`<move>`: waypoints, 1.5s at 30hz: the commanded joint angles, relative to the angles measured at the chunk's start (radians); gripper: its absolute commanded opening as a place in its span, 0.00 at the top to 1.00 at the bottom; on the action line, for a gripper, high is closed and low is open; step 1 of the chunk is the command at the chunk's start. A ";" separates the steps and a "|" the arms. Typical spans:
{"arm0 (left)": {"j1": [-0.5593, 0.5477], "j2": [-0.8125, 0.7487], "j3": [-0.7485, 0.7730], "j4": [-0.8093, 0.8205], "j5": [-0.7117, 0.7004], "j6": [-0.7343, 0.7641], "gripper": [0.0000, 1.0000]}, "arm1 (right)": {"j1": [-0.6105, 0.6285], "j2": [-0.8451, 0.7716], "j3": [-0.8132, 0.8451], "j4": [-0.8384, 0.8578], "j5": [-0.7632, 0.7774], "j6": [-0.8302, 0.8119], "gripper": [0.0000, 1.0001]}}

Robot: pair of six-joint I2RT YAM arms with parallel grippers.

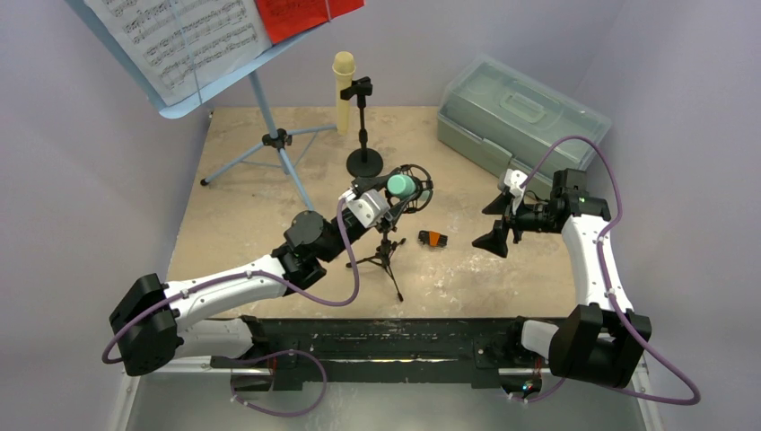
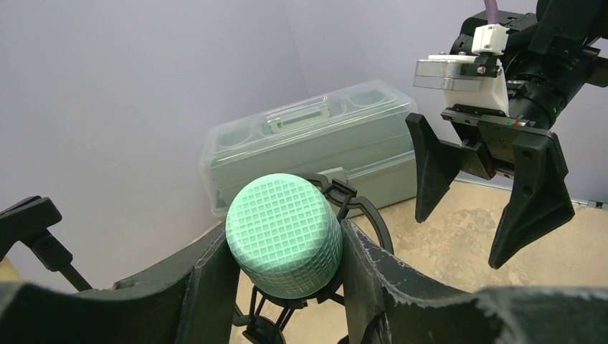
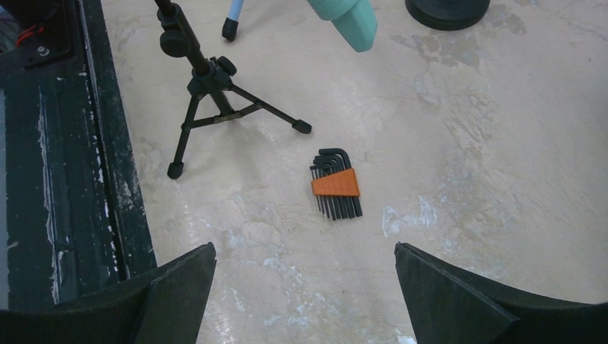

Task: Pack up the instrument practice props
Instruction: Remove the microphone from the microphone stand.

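The teal microphone (image 1: 401,185) (image 2: 285,233) sits tilted in the ring of a black mic holder on a small tripod (image 1: 386,251) (image 3: 208,86). My left gripper (image 1: 399,190) (image 2: 287,240) is shut on its gridded head, one finger on each side. My right gripper (image 1: 492,223) (image 3: 305,247) hovers open and empty to the right, above the floor. A cream microphone (image 1: 343,90) stands in a second black holder (image 1: 363,135) at the back. The pale-blue music rack (image 1: 206,90) with white pages (image 1: 179,40) and a red page (image 1: 301,16) stands back left.
A translucent grey-green case (image 1: 516,117) (image 2: 315,143) lies shut at the back right. An orange-sleeved hex key set (image 1: 433,238) (image 3: 335,183) lies on the floor between the tripod and my right gripper. Walls close in on the left, back and right.
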 commanded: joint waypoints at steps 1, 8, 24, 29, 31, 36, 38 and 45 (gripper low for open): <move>-0.002 -0.020 0.051 0.043 -0.001 0.004 0.84 | 0.004 0.007 0.016 -0.015 -0.018 -0.024 0.01; -0.002 -0.078 0.044 0.017 -0.005 -0.002 1.00 | 0.004 0.009 0.016 -0.019 -0.018 -0.027 0.01; -0.002 -0.238 0.081 -0.148 -0.029 -0.083 1.00 | 0.005 0.012 0.017 -0.023 -0.020 -0.030 0.01; -0.002 -0.276 0.106 -0.210 -0.035 -0.107 1.00 | 0.004 0.015 0.018 -0.025 -0.021 -0.030 0.01; -0.002 -0.293 0.120 -0.239 -0.042 -0.121 1.00 | 0.005 0.016 0.018 -0.025 -0.021 -0.030 0.01; -0.002 -0.327 0.140 -0.292 -0.058 -0.136 1.00 | 0.004 0.018 0.018 -0.027 -0.021 -0.030 0.01; -0.002 -0.342 0.151 -0.317 -0.064 -0.141 1.00 | 0.004 0.019 0.018 -0.027 -0.021 -0.030 0.01; -0.002 -0.394 0.170 -0.364 -0.068 -0.178 1.00 | 0.005 0.021 0.018 -0.028 -0.021 -0.031 0.01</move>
